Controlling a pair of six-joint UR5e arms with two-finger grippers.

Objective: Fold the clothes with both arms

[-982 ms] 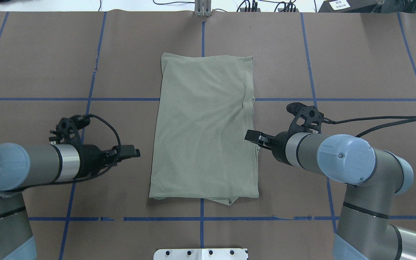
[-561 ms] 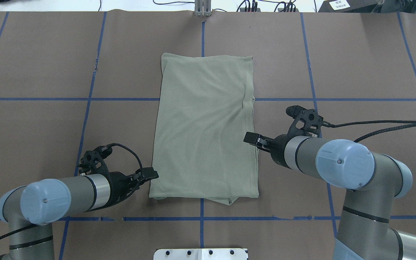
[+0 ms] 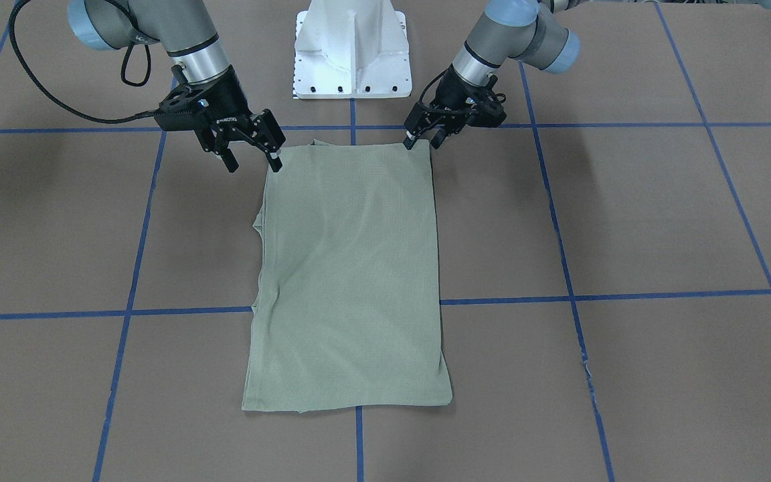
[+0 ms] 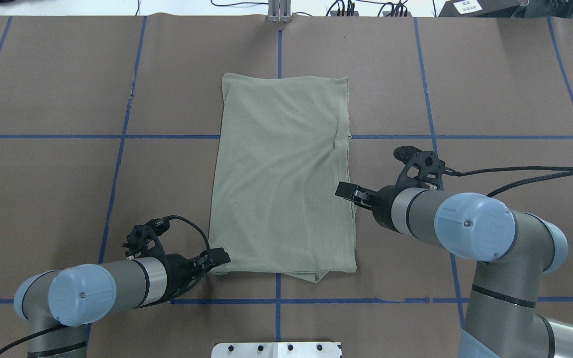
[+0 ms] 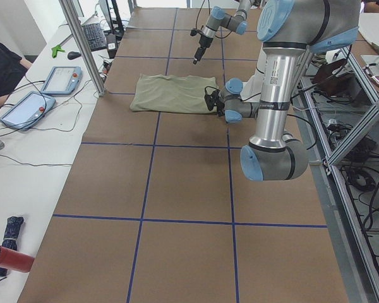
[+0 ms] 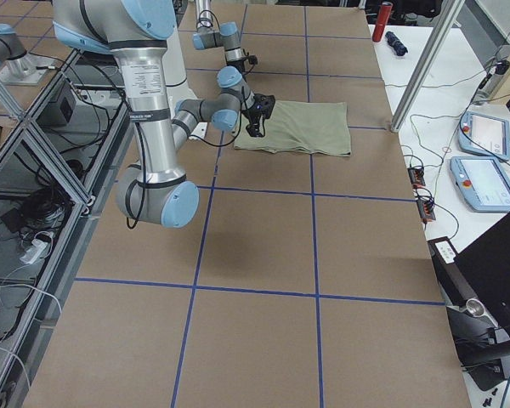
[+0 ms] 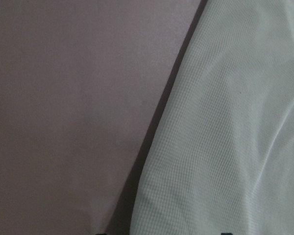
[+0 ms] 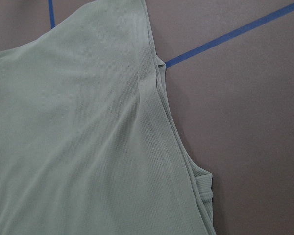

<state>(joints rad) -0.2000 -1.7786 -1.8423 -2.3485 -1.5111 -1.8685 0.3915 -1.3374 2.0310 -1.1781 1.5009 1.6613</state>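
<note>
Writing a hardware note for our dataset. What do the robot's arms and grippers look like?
The left arm and right arm are silver-grey tubes with light blue rounded joint caps. The left gripper and right gripper are black, two-fingered, fed by black braided cables. The right one bears small white lettering.

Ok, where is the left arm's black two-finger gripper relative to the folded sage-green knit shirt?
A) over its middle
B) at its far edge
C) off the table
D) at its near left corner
D: overhead, the left arm's black two-finger gripper sits at the robot-side left corner of the folded sage-green knit shirt.
</note>
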